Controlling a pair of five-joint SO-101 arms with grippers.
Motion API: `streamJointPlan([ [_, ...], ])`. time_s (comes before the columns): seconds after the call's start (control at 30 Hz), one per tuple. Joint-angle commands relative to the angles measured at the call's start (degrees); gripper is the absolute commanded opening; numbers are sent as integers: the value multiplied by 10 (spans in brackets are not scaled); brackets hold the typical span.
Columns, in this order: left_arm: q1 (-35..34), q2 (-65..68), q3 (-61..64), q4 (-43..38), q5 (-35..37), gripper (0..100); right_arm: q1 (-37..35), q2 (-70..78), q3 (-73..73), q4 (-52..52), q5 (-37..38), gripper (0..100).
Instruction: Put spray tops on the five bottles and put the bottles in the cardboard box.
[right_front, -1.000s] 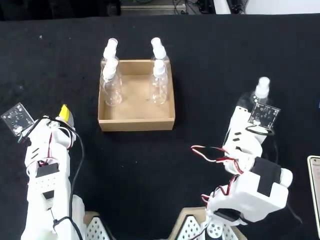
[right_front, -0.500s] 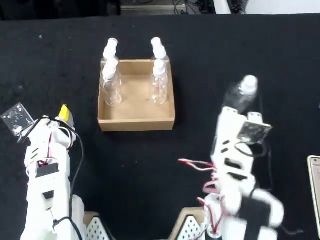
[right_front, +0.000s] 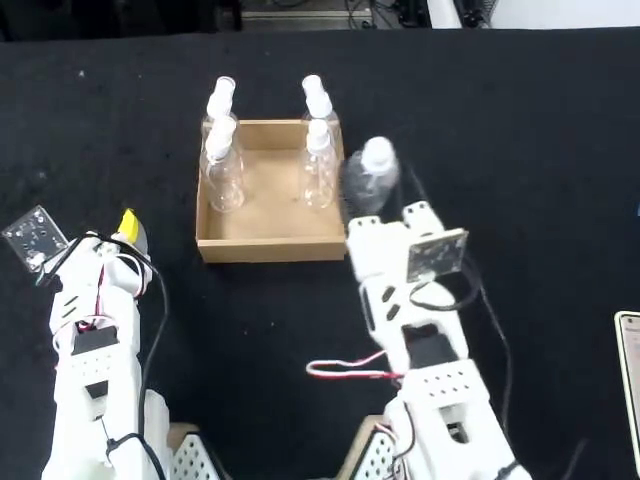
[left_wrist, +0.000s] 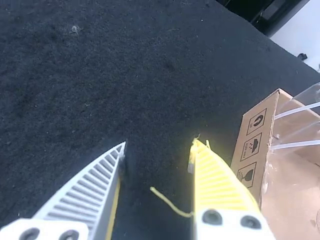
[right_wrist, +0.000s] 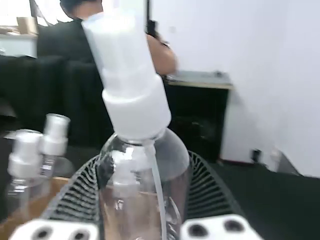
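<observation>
Here, the capped bottle sits at centre frame, clamped between the fingers of the right gripper, just right of the cardboard box holding four bottles. Lower left, the left gripper is spread, empty.

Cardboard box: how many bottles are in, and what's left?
Done: four capped bottles stand in the cardboard box. In hand: the right gripper holds the fifth bottle, spray top on, beside the box's right wall. Left: set it inside. The left gripper sits open.
</observation>
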Motion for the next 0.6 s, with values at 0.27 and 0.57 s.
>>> streamJointPlan([
  [0.27,-7,-13,-6,-11,2,181,-95,-15,-22,2,2,11],
  [0.57,-7,-13,-5,-11,2,181,-102,204,-82,-129,0,11],
])
